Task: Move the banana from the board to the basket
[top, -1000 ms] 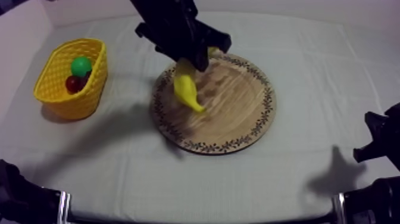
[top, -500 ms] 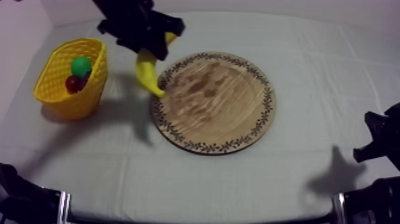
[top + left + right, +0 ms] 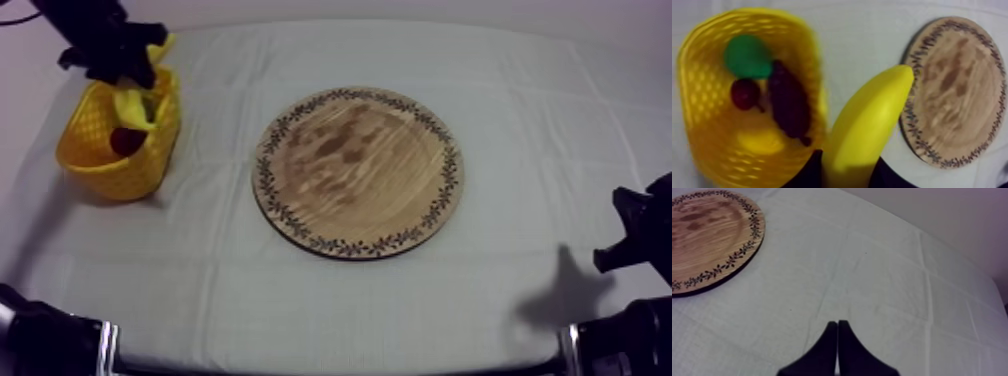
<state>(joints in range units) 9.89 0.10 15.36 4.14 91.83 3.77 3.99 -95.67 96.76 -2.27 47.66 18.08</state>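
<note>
The yellow toy banana (image 3: 133, 102) is held in the air at the yellow latticed basket (image 3: 100, 165), clamped around its middle between the two black fingers of the left end effector (image 3: 118, 66). Its long axis is seen to run steeply, with the lower tip pointing downward. In the top view the lower part is seen in front of the basket's mouth. In the left wrist view the tip is seen over the strip of cloth between the basket's rim and the board. Whether the banana touches the basket cannot be told.

Three things are contained in the basket: a green rounded toy fruit (image 3: 747, 55), a small red fruit (image 3: 744, 93) just beside it, and a dark elongated fruit (image 3: 788, 102) whose kind cannot be told, lying along the side nearer the banana.

The basket is set at the left side of the desk (image 3: 400, 310), which is covered by a grey-white cloth (image 3: 882, 273). The round wooden board with a patterned rim (image 3: 358, 170) is laid at the middle, apart from the basket.

The right end effector (image 3: 837, 324) is kept low over the cloth beside the board, its fingers pressed together into a narrow wedge with nothing held.
</note>
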